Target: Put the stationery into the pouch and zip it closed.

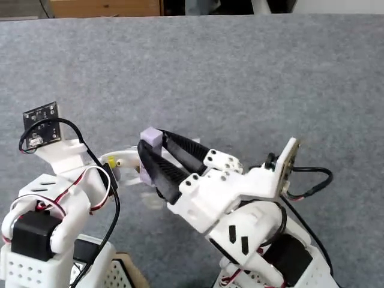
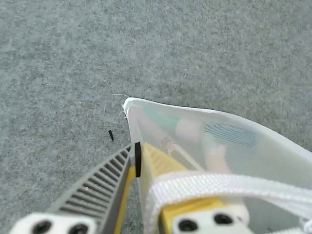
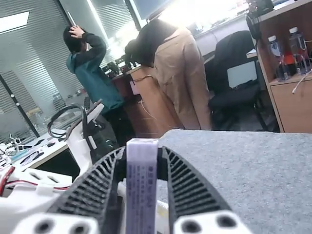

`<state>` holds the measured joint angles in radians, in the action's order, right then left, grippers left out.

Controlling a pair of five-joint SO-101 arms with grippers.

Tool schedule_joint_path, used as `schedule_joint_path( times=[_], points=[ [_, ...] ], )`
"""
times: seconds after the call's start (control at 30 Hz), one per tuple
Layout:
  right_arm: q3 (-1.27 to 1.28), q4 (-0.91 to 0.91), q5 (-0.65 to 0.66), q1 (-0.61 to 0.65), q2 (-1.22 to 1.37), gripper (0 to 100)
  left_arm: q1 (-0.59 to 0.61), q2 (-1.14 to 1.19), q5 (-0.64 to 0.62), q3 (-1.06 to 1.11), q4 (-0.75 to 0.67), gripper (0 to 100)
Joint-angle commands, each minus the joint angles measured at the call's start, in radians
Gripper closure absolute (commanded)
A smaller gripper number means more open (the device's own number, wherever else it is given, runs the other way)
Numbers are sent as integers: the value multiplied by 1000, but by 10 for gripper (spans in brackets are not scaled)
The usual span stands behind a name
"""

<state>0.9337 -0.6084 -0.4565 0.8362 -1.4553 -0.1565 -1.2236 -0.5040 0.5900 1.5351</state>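
Note:
A translucent white mesh pouch [image 2: 229, 141] hangs held up off the grey table, with pale stationery dimly visible inside it. My left gripper [image 2: 134, 158] is shut on the pouch's edge, its yellow finger [image 2: 161, 163] inside and its grey ribbed finger [image 2: 105, 183] outside. In the high view the pouch [image 1: 129, 157] shows as a whitish patch beside the left gripper [image 1: 114, 163]. My right gripper [image 1: 153, 143] is shut on a lavender eraser [image 1: 150, 136], raised just above the pouch. The eraser [image 3: 141, 183] stands upright between the black ribbed fingers [image 3: 92, 187].
The grey felt table [image 1: 240, 78] stretches wide and bare toward the far edge, where wooden furniture [image 1: 105, 7] stands. A tiny black speck [image 2: 111, 135] lies on the felt beside the pouch. Both arm bases crowd the near edge.

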Motion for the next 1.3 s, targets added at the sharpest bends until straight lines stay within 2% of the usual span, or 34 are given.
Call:
schedule_joint_path(
  times=[0.0, 0.13, 0.27, 0.4, 0.53, 0.77, 0.97, 1.13, 1.27],
  points=[
    [31, 12, -12, 14, 1, 986, 7, -12, -8, -8, -32, 971],
    [99, 104, -9, 12, -1, 986, 13, -11, -8, 8, -32, 971],
    [116, 118, 60, 11, -1, 986, 33, -11, -8, 27, -34, 971],
    [159, 172, 135, -64, 36, 986, 31, -12, -8, 33, -32, 971],
    [151, 216, 144, -100, 120, 986, 35, 12, -8, 82, -68, 971],
    [122, 209, 219, -123, 217, 986, 35, 124, -6, 28, 0, 971],
    [139, 203, 354, -101, 225, 986, 36, 310, 34, -54, 55, 971],
    [116, 127, 489, -94, 216, 986, 36, 404, 78, -101, 74, 971],
    [81, 80, 528, -95, 216, 986, 35, 407, 78, -125, 74, 971]
  ],
)
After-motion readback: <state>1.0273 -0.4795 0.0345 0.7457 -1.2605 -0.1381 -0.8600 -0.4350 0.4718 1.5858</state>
